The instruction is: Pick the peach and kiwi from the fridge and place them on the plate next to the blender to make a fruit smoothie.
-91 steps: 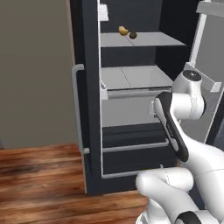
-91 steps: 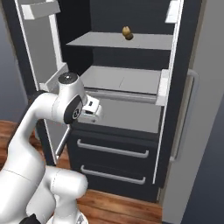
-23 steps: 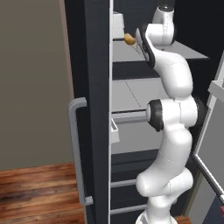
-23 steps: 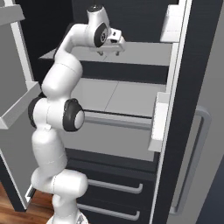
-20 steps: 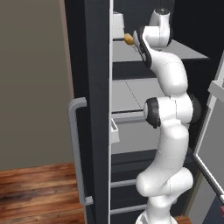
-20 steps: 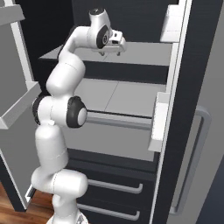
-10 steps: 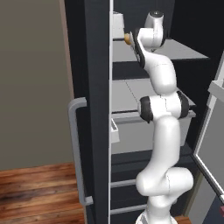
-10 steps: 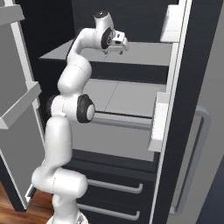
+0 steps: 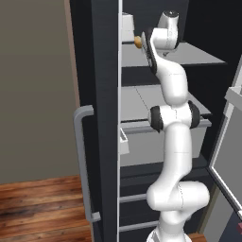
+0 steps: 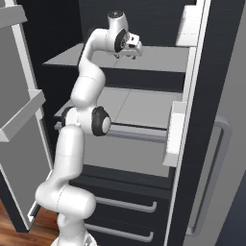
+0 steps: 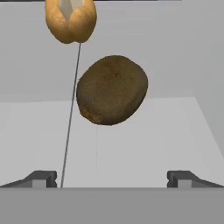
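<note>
On the light grey upper shelf point(image 11: 144, 144) of the open fridge point(image 9: 100, 71) lies the brown kiwi point(image 11: 112, 89). The orange peach point(image 11: 71, 19) sits just behind it and to its left. My gripper point(image 11: 111, 179) is open and points straight at the kiwi from a short way off, its fingertips point(image 11: 40, 178) wide apart and empty. From the left base view the peach point(image 9: 137, 41) peeks out beside my gripper point(image 9: 144, 45) at the top shelf. In the right base view my gripper point(image 10: 134, 51) covers both fruits. The plate and the blender are out of view.
The left fridge door point(image 9: 97, 142) with its grey bar handle point(image 9: 84, 160) stands open close to the arm. The right door point(image 10: 211, 120) carries white bins point(image 10: 174, 132). A middle shelf point(image 10: 134, 108) and drawers point(image 10: 125, 206) lie below the arm.
The arm rose from the middle shelf to the upper one, and over the last second it stretched further in toward the fruit. The jaws stayed open and the fruit has not moved.
</note>
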Available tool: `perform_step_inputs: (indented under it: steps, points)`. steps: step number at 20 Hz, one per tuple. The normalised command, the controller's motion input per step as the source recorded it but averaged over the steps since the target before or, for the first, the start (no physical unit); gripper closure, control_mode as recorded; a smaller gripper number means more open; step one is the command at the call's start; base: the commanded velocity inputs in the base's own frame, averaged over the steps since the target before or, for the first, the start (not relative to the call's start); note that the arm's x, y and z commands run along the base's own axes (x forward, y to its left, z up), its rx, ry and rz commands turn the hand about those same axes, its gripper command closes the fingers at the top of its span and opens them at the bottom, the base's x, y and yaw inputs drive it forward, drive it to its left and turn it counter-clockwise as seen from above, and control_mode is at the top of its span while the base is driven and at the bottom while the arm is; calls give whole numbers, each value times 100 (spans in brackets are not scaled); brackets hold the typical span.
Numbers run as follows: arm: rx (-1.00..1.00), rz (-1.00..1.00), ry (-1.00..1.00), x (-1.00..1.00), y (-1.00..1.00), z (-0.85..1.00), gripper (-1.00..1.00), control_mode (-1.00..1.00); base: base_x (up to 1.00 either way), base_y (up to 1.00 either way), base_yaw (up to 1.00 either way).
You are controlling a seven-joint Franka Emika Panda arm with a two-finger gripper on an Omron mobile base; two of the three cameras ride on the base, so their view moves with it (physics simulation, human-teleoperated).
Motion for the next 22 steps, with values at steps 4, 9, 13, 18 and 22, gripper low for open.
perform_step_inputs:
  steps: [4, 9, 13, 18, 22]
  points:
    - [0, -3, -6, 21, 0, 0, -100, -100, 0, 0, 0]
    - [0, -1, -2, 40, 0, 0, -100, -100, 0, 0, 0]
    - [0, 0, -1, 36, 0, 0, -100, -100, 0, 0, 0]
    - [0, 0, -1, 39, 0, 0, -100, -100, 0, 0, 0]
    - [0, 0, 0, 47, 0, 0, -100, -100, 0, 0, 0]
